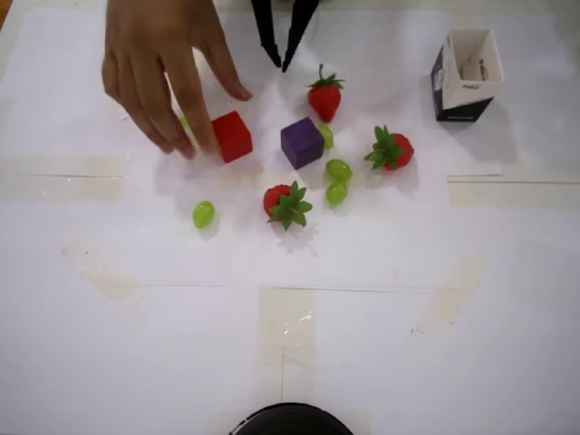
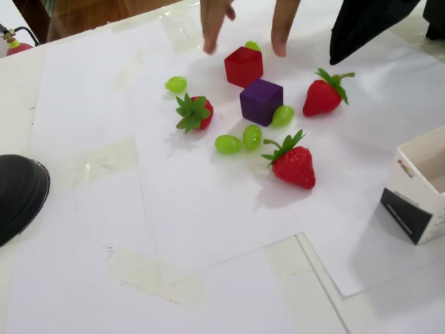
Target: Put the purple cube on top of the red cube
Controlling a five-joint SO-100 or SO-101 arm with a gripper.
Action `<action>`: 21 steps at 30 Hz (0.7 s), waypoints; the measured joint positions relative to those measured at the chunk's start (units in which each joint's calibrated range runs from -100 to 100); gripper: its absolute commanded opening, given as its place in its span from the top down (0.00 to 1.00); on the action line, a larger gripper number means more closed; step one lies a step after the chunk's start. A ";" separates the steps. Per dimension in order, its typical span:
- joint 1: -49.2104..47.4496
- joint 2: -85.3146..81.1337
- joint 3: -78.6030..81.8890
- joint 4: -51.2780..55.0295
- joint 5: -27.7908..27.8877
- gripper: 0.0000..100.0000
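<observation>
Pincer (image 1: 282, 63): black, fingertips nearly together, holding nothing.
Cubes: matte dark-purple cube (image 1: 302, 142) near matte red cube (image 1: 232, 136), apart.
Hand (image 1: 163, 63): fingers at red cube.

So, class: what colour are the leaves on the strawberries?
Green; the leaves show best in the fixed view, on all three strawberries.

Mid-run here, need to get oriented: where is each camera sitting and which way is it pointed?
Overhead view: above the table, looking straight down; the gripper enters from the top edge, beside a person's hand at the red cube.
Fixed view: beside the table, looking obliquely down across it; the arm's dark tip is at top right, and fingers reach around the red cube.
Both show the purple cube, strawberries, grapes and the box.
</observation>
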 measured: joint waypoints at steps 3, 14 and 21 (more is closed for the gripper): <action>0.00 0.00 0.00 0.00 0.00 1.00; 1.87 0.18 -5.61 6.88 3.81 1.00; 4.79 19.90 -29.50 9.88 10.16 1.00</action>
